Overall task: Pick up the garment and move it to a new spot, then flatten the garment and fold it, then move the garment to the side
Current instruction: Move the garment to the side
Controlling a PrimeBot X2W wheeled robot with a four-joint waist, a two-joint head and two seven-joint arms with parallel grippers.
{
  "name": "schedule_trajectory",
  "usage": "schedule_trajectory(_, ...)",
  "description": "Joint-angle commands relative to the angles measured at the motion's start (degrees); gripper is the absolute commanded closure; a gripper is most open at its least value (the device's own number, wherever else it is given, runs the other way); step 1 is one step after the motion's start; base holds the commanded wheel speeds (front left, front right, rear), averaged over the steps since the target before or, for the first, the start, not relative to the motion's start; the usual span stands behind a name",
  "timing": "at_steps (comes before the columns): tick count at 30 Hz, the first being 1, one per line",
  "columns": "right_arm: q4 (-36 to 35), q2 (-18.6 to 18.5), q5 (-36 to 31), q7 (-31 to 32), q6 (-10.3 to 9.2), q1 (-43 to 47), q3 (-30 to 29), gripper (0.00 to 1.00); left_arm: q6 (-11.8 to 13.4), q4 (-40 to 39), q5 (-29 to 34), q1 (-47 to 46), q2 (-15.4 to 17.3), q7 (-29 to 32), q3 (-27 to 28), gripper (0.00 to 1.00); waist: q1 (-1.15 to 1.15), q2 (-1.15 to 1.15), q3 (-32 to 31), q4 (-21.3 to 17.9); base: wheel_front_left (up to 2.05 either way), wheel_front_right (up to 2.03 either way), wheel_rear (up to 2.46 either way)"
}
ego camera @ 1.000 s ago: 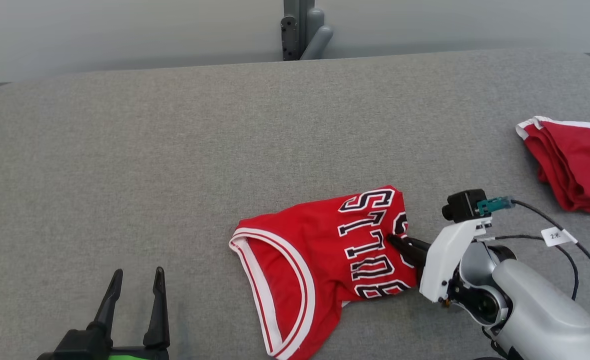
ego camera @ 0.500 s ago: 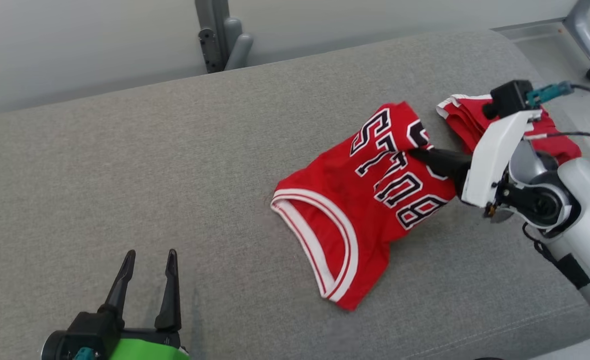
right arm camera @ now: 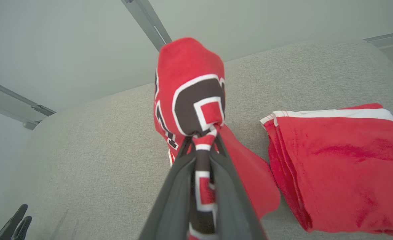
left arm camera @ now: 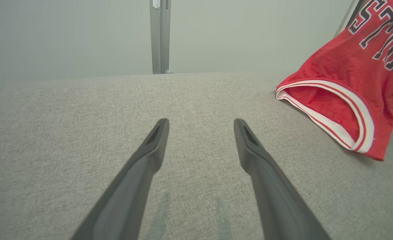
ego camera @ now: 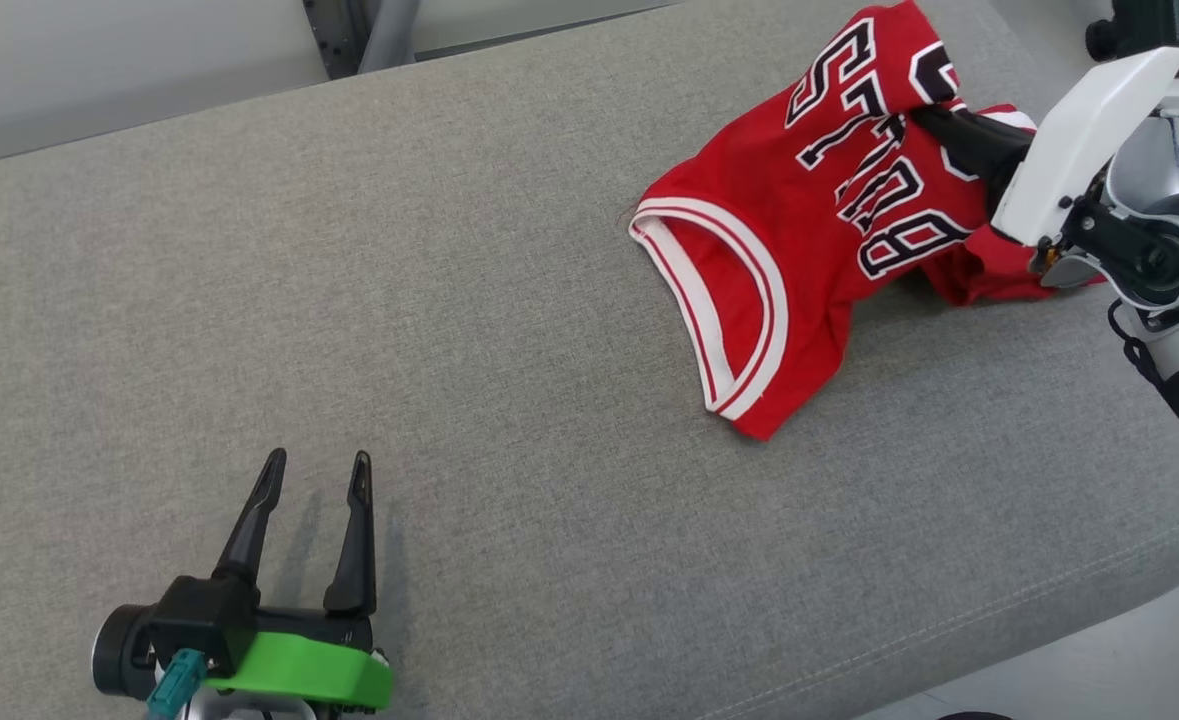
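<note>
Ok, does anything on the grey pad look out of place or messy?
The red jersey is bunched and askew: the right end effector pinches its lettered end off the grey pad while the white-trimmed end rests on it. The folded red garment beside it lies neat. Nothing looks damaged.

One jersey, one folded garment, two grippers (left gripper, right gripper)

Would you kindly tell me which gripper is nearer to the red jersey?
The right. The right gripper has its jaws shut on the red jersey, holding one end up; the left gripper hangs open above the grey cushion, well apart from it.
</note>
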Motion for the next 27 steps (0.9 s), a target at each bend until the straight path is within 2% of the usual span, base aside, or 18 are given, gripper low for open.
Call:
schedule_trajectory(1,0.76,-0.22,-0.31,-0.87,0.01,-0.89,-0.73,1.00,-0.23,-0.08,0.50,-1.11,0.28,-0.16,-0.30,0.00,0.00,0.00,1.30,-0.66,0.00,0.00,0.00)
schedule_trajectory(16,10.98,-5.73,-2.77,-3.93,0.00,-4.51,-6.09,1.00,-0.26,0.22,0.66,-0.92,2.58,-0.16,-2.73,0.00,0.00,0.00,4.32,1.99,0.00,0.00,0.00)
schedule_trajectory(22,17.93,-8.97,-9.77,-6.21,0.00,-6.10,-5.33,1.00,-0.25,-0.98,1.36,-1.01,3.80,-0.16,-2.88,0.00,0.00,0.00,7.01,3.51,0.00,0.00,0.00)
schedule_trajectory(27,24.82,-9.17,-14.76,-11.51,-0.01,-6.76,-6.11,1.00,-0.24,-2.45,1.68,-0.77,4.32,-0.16,-2.76,0.00,0.00,0.00,8.70,4.99,0.00,0.00,0.00)
